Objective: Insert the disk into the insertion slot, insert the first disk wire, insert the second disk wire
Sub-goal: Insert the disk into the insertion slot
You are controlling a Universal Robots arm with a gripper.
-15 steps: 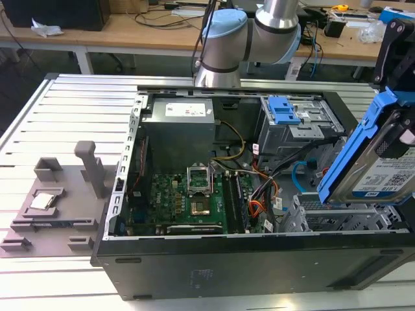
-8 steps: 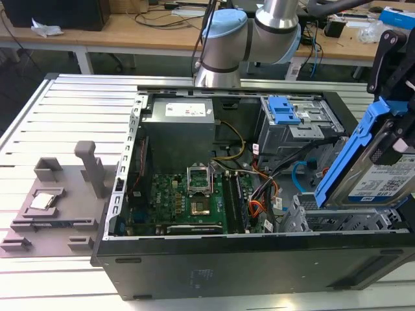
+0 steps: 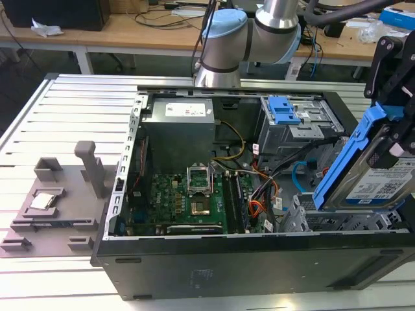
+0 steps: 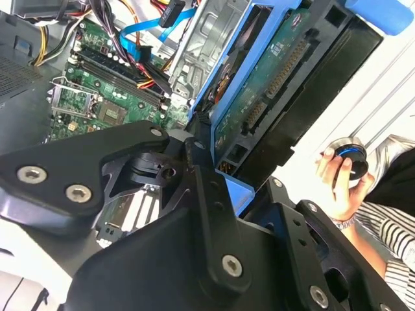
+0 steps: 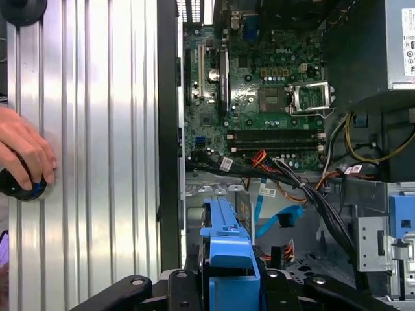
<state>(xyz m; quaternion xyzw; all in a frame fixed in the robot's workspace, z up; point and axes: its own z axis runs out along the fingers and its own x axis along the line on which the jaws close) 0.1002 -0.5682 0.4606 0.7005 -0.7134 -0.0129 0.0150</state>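
Note:
My gripper point(image 3: 391, 139) is shut on the disk point(image 3: 366, 178), a silver drive with a white label in a blue carrier frame. The disk hangs tilted above the case's corner at the exterior view's right. Just below it sits the insertion slot point(image 3: 310, 219), a silver perforated bay. In the first wrist view the blue carrier point(image 5: 227, 246) stands between the black fingers point(image 5: 188, 285). The second wrist view looks at the disk's green circuit-board side point(image 4: 259, 84). The first disk wire point(image 3: 259, 208), orange-red, and the second disk wire point(image 3: 299, 172), light blue and looped, lie loose beside the slot.
The open black case point(image 3: 227, 265) lies on a slatted metal table point(image 3: 71, 103). A grey cage with a blue latch tab point(image 3: 284, 110) sits behind the slot. A person's hand point(image 5: 23, 152) rests on a black knob on the table. A grey fixture point(image 3: 58, 201) stands at the exterior view's left.

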